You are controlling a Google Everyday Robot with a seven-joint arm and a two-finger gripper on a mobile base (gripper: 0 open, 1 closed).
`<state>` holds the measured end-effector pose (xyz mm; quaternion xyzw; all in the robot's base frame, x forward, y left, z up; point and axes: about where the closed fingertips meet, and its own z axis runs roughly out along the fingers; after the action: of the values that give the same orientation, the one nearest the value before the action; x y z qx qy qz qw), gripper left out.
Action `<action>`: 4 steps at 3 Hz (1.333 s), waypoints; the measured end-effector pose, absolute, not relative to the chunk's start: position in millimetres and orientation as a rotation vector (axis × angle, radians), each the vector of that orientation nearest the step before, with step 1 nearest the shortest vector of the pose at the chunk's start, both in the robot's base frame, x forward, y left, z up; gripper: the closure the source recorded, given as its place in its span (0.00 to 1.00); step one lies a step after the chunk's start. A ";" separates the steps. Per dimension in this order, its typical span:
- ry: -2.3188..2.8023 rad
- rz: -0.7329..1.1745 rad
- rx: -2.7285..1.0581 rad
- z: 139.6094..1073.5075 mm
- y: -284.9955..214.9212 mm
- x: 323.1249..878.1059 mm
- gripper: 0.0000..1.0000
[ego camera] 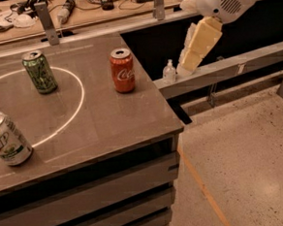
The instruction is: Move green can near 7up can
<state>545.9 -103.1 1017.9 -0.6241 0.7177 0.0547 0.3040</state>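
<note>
The dark green can (39, 72) stands upright at the back left of the grey table (108, 122), inside the white circle line. The 7up can (6, 139), silver-white with green lettering, stands at the table's front left, well apart from the green can. My gripper (194, 48), a cream part under the white arm (223, 0), hangs in the air to the right of the table, beyond its right edge. It holds nothing that I can see and is far from both cans.
A red Coca-Cola can (122, 70) stands upright near the table's back right, between the gripper and the green can. A small clear bottle (169, 71) sits on a grey ledge (235, 65) right of the table. A cluttered desk (76, 7) runs behind.
</note>
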 end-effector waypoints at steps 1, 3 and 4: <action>1.841 0.265 -1.606 1020.6 -52.1 577.9 0.00; 1.808 0.403 -1.525 1006.4 34.8 626.8 0.00; 1.821 0.426 -1.491 994.5 83.4 638.1 0.00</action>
<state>638.1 83.4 994.5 -0.5800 0.7084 0.1658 0.3664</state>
